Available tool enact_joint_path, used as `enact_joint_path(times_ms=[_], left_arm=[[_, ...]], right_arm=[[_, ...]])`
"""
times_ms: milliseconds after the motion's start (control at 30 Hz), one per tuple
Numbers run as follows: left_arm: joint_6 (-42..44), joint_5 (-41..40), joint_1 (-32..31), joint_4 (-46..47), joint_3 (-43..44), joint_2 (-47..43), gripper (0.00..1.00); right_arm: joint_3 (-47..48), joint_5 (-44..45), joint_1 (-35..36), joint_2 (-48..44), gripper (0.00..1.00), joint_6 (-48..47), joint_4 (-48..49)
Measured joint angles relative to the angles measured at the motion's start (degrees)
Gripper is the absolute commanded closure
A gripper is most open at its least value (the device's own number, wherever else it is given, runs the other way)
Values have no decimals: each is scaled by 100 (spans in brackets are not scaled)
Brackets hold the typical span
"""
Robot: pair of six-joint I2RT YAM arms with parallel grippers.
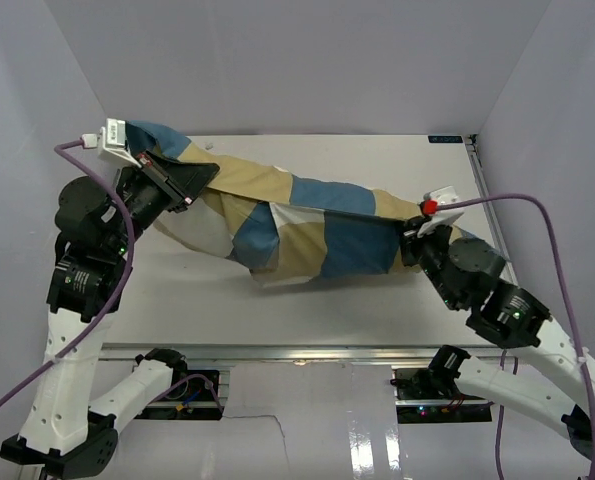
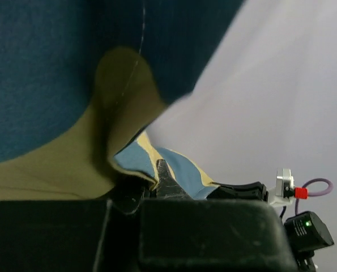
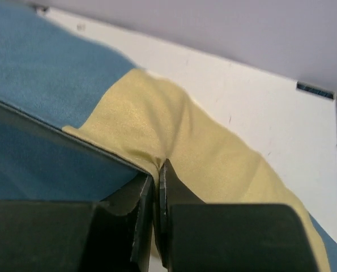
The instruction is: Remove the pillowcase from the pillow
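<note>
The pillowcase [image 1: 327,225], in blue, tan and cream blocks, hangs stretched in a long sagging band between my two grippers above the table. My left gripper [image 1: 202,180] is shut on its upper left end; the left wrist view shows fabric [image 2: 43,85] draped over the jaws [image 2: 151,181] and pinched there. My right gripper [image 1: 414,228] is shut on the right end; the right wrist view shows a tan fold [image 3: 174,124] clamped between the closed fingers [image 3: 158,170]. No plain white pillow shows clearly. A pale patch [image 1: 205,232] under the left end may be cream fabric or the pillow.
The white table [image 1: 377,300] lies under the fabric, enclosed by grey walls at the back and on both sides. A small dark label [image 1: 444,139] sits at the far right corner. My right arm's camera with its red plug [image 2: 293,191] shows in the left wrist view.
</note>
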Motion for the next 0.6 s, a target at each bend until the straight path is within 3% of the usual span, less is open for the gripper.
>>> enact_joint_path(times_ms=[200, 300, 333, 400, 433, 467, 567, 600], left_arm=[[-223, 275, 0, 675, 160, -26, 100], [-216, 181, 15, 1043, -348, 114, 100], [-205, 107, 31, 1163, -614, 214, 96], [-160, -24, 37, 1331, -1108, 474, 76], [-90, -125, 52, 1370, -1349, 673, 48], [-15, -243, 63, 1368, -1537, 925, 38], [271, -448, 87, 1121, -1639, 1639, 22], [389, -476, 87, 1019, -1609, 1825, 21]], right_arm=[[1567, 372, 0, 448, 92, -647, 48], [1867, 680, -116, 1067, 92, -988, 463], [1840, 693, -251, 1360, 92, -1060, 595], [1733, 503, -636, 1943, 91, -1084, 721], [1670, 323, -857, 2253, 85, -1054, 730], [1620, 66, -1119, 2634, 67, -994, 721], [1589, -734, -1742, 3735, 49, -809, 662], [1591, -901, -1867, 3956, 42, -756, 603]])
